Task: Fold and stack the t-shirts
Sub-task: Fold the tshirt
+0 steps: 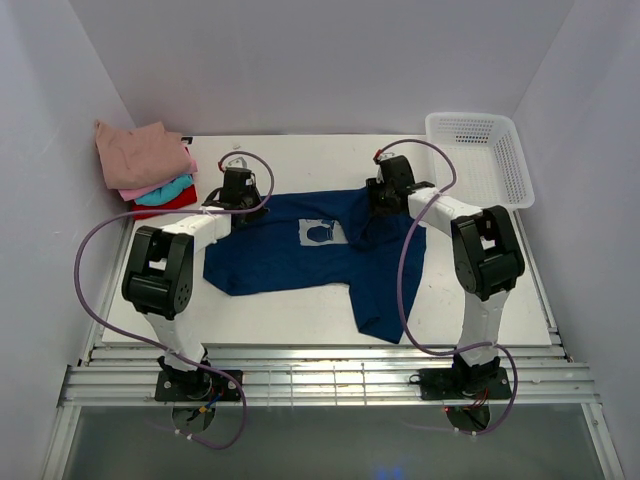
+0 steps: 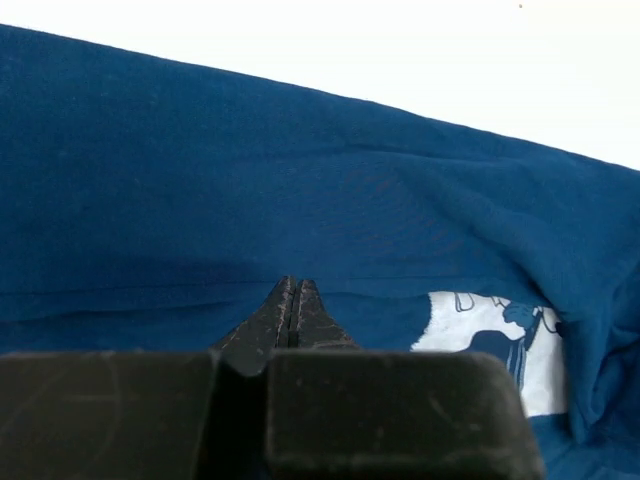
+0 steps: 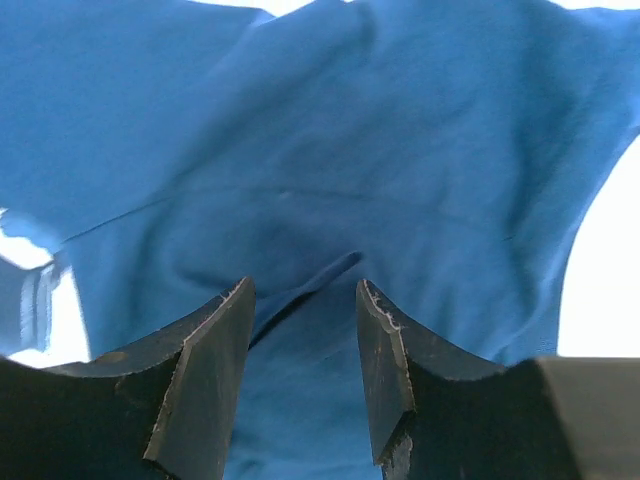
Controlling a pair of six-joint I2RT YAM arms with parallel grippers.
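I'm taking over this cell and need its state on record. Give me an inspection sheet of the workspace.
Surface: white tabletop, no spills seen.
Job's things: navy blue cotton t-shirt with pale chest print, spread mid-table, rumpled, not yet folded; dusty-pink tee, pink tee, teal tee and red tee folded, stacked at far-left corner.
Clutter: white plastic mesh basket, far-right corner, appears empty.
Hands: left hand shut, tips at the navy cloth; right hand open over a crease.
Cables: left purple cable loops beside its arm; right purple cable drapes across the shirt.
Surroundings: plain white walls; nothing else seen.
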